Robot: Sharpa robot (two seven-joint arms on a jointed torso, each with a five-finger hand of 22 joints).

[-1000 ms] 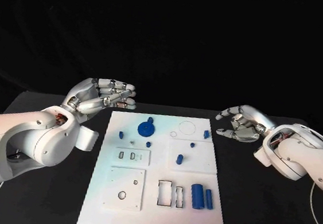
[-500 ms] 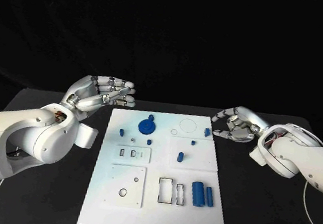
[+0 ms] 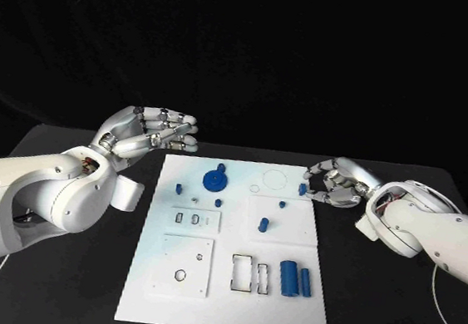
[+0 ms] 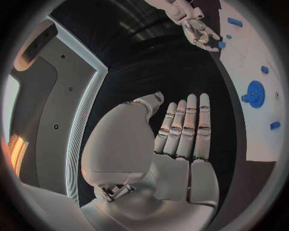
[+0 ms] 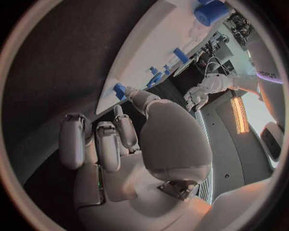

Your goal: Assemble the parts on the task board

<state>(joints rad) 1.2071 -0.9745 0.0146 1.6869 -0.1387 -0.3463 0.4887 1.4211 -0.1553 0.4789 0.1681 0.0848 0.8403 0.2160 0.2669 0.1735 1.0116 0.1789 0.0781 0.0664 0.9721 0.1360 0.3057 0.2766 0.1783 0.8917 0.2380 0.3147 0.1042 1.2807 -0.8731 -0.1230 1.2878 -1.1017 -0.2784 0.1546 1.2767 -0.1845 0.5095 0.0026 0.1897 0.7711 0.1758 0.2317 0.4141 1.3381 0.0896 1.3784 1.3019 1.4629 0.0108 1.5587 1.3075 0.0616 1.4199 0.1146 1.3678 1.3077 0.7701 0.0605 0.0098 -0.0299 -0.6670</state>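
Note:
The white task board lies in the middle of the black table. On it are a round blue gear, several small blue pieces, and two blue cylinders near a rectangular slot. My right hand hovers at the board's far right edge with its fingers loosely curled and nothing in it. Its thumb reaches close to a small blue piece at that edge; I cannot tell whether it touches. My left hand is raised off the board's far left corner. Its fingers are straight and hold nothing.
Black table surface surrounds the board on the left, the right and in front. A thin white cable trails over the table under my right arm. The board has recessed white plates on its left half.
My right hand has moved left, closer to the small blue piece at the board's far right edge. My left hand has barely shifted.

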